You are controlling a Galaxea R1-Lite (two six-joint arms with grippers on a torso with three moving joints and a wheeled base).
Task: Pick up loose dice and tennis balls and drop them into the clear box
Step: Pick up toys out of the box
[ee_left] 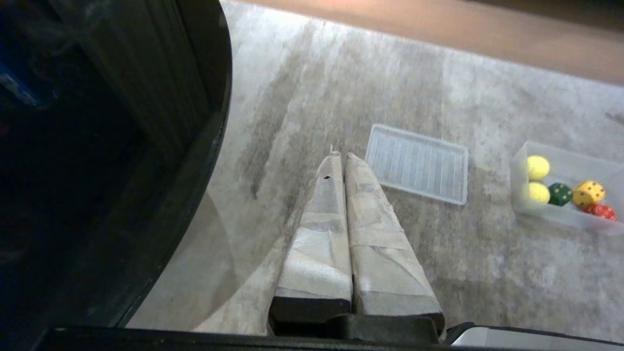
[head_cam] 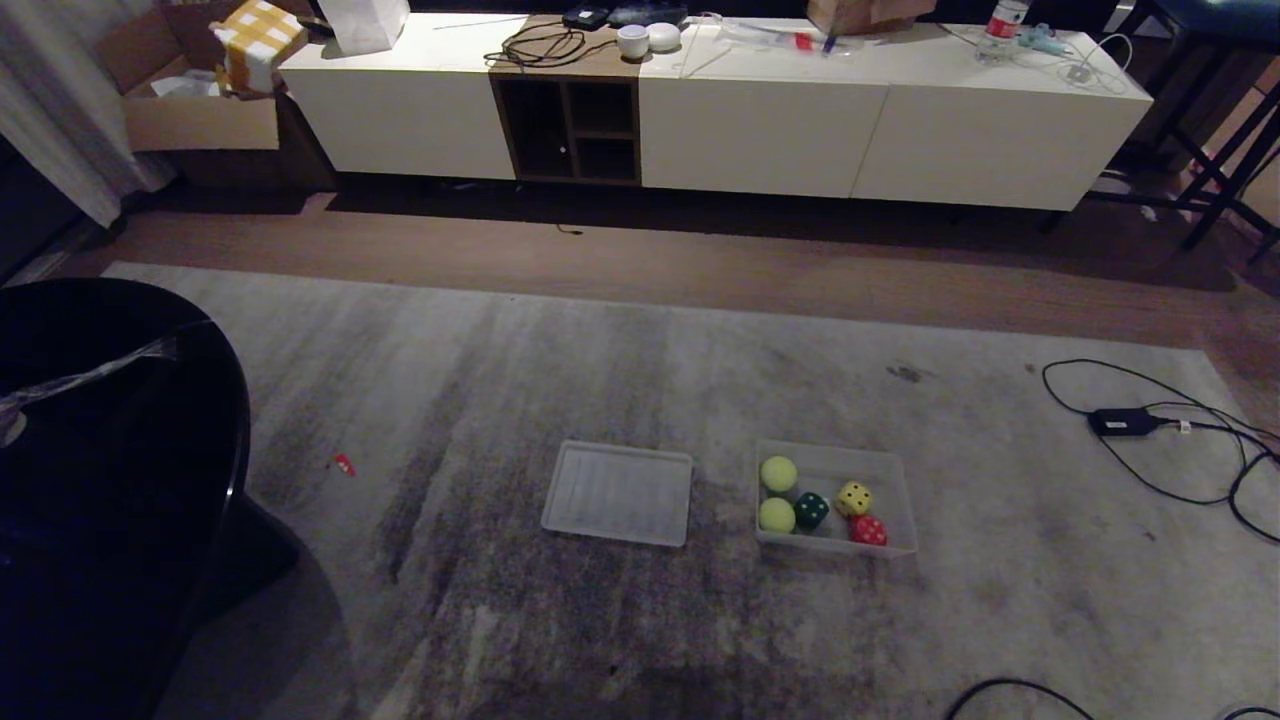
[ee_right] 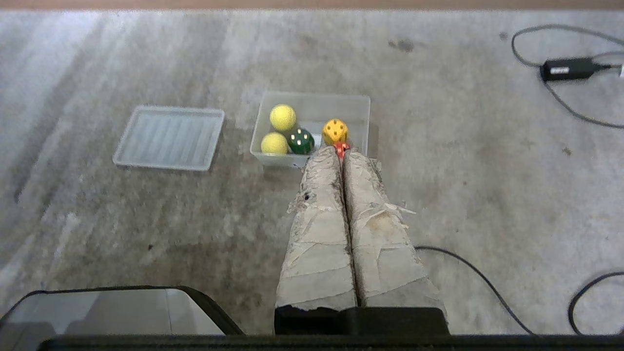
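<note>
Two fuzzy tennis balls [head_cam: 778, 494] and rounded dice [head_cam: 853, 498] sit in the translucent clear box [head_cam: 893, 500] on mottled rug [head_cam: 640, 400], right of a ribbed lid [head_cam: 618, 493]; both tape-wrapped hands, left hand [ee_left: 341, 158] and right hand [ee_right: 342, 153], are closed, empty.

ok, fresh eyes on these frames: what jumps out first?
The clear box on the grey rug, holding two tennis balls, a dark green die, a yellow die and a red die. Its ribbed lid lies flat beside it, apart, on the robot's left. Both hands, left and right, are shut and hold nothing.
</note>
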